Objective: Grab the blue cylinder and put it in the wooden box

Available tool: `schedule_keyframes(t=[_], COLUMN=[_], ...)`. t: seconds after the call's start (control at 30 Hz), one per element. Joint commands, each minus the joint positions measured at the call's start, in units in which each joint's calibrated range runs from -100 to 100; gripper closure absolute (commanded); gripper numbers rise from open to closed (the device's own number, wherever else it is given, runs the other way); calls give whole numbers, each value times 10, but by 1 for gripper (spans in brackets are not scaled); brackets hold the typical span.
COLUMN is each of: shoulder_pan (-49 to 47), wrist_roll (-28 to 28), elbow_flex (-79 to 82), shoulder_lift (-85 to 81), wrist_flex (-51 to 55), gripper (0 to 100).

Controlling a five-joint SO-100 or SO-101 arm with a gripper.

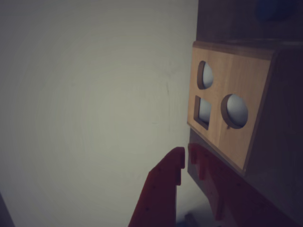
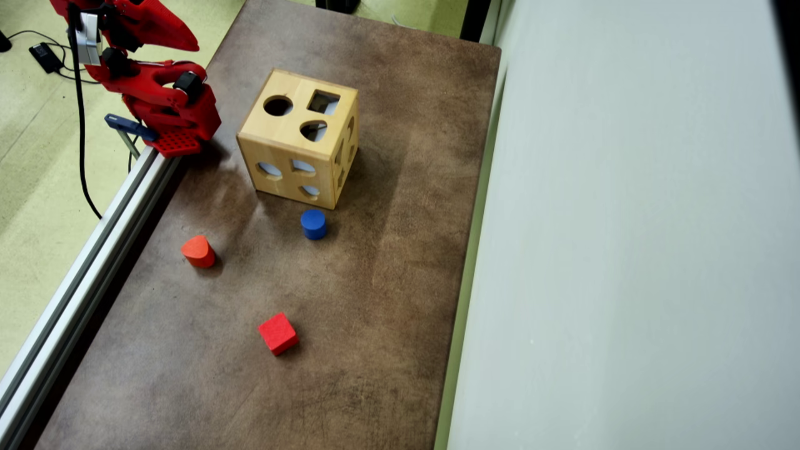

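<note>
The blue cylinder (image 2: 313, 224) stands upright on the brown table (image 2: 387, 281), just in front of the wooden box (image 2: 275, 134). The box top has a round, a square and a rounded hole. In the wrist view the box (image 1: 236, 75) fills the right side, and a blurred blue patch at the top right (image 1: 273, 9) is the cylinder. My red gripper (image 1: 186, 152) is shut and empty, its fingertips almost touching beside the box's near edge. In the overhead view the gripper (image 2: 190, 45) is folded back over the arm's base at the top left, far from the cylinder.
A red rounded-wedge block (image 2: 198, 251) and a red cube (image 2: 278, 333) lie on the table nearer the front. An aluminium rail (image 2: 94, 250) runs along the table's left edge. A pale wall (image 2: 625, 250) bounds the right side.
</note>
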Motion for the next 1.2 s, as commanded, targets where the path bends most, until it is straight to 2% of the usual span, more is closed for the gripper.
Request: schedule_keyframes(t=[0.0,1.17], shoulder_pan=[-1,-7], wrist_roll=[-15,-18], elbow_flex=[-1,-1], shoulder_lift=[1,1], wrist_flex=[2,2], gripper=[97,97])
